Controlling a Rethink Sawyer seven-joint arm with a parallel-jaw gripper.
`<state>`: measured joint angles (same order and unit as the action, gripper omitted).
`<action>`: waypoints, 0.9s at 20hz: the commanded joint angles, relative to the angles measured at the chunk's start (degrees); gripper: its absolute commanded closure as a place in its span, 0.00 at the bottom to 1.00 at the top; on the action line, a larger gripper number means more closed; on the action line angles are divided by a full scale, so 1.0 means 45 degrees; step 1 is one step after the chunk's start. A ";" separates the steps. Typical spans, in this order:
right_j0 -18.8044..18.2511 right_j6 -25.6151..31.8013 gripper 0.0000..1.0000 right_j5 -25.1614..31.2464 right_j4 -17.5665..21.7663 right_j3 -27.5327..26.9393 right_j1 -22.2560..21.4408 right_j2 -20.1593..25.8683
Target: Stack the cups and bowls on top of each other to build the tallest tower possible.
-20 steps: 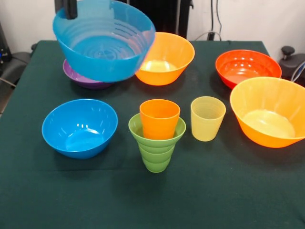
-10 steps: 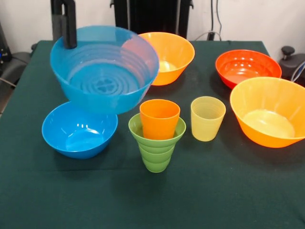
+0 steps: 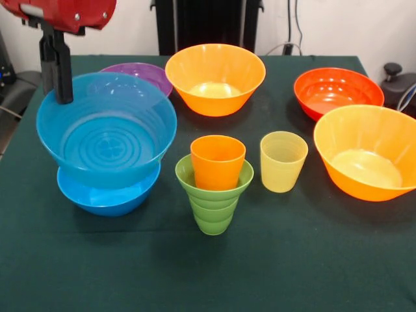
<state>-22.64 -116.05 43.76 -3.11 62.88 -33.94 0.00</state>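
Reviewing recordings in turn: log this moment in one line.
gripper: shut on translucent blue bowl rim | bowl: over medium blue bowl | orange cup: in green cup

Bright, even light from overhead; small white glints on the glossy red-orange plastic bowl (image 3: 338, 92); soft shadows, sharp focus.

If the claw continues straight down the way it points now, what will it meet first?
The claw points straight down and grips the rim of the translucent blue bowl. Below that bowl sits the solid blue bowl, so the carried bowl would probably press into it first, though depth is hard to judge.
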 commanded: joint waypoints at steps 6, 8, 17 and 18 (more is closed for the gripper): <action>0.0784 -0.2033 1.00 -0.0301 -0.0184 0.1324 0.0003 0.0024; 0.0856 -0.2096 1.00 -0.0464 -0.0237 0.1586 -0.0133 -0.0034; 0.1134 -0.2213 1.00 -0.0296 -0.0565 0.1566 -0.0150 -0.0390; 0.1172 -0.2249 1.00 -0.0294 -0.0622 0.1638 -0.0182 -0.0414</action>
<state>-19.48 -116.05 43.72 -4.54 64.28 -34.04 -3.34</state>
